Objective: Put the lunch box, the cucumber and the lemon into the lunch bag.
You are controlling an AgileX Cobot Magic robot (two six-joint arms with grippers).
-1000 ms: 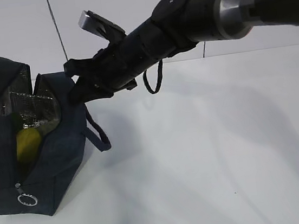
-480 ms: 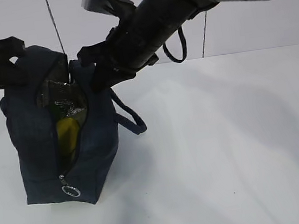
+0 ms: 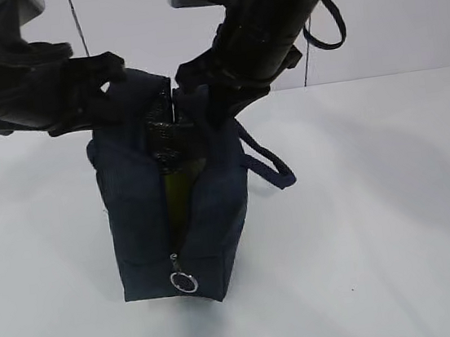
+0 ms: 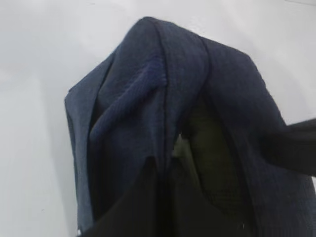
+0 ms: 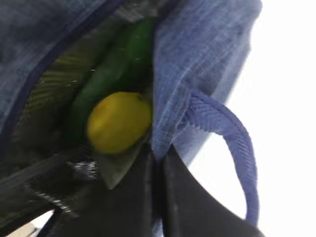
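The navy lunch bag (image 3: 145, 219) stands upright on the white table, its top zipper open and a silver ring pull (image 3: 184, 283) at its lower front. My left gripper (image 3: 124, 80) is shut on the bag's left top edge (image 4: 163, 98). My right gripper (image 3: 199, 89) is shut on the right top edge (image 5: 197, 64). In the right wrist view the yellow lemon (image 5: 118, 122) and the green cucumber (image 5: 116, 74) lie inside the bag. The lunch box is hidden.
A strap handle (image 3: 269, 163) hangs off the bag's right side and also shows in the right wrist view (image 5: 237, 143). The white table (image 3: 379, 215) runs wide to the right and in front. A pale wall stands behind.
Both grippers have carried the bag to the right, toward the table's middle, and pulled its opening narrower. The left arm has come into view on the bag's left edge.
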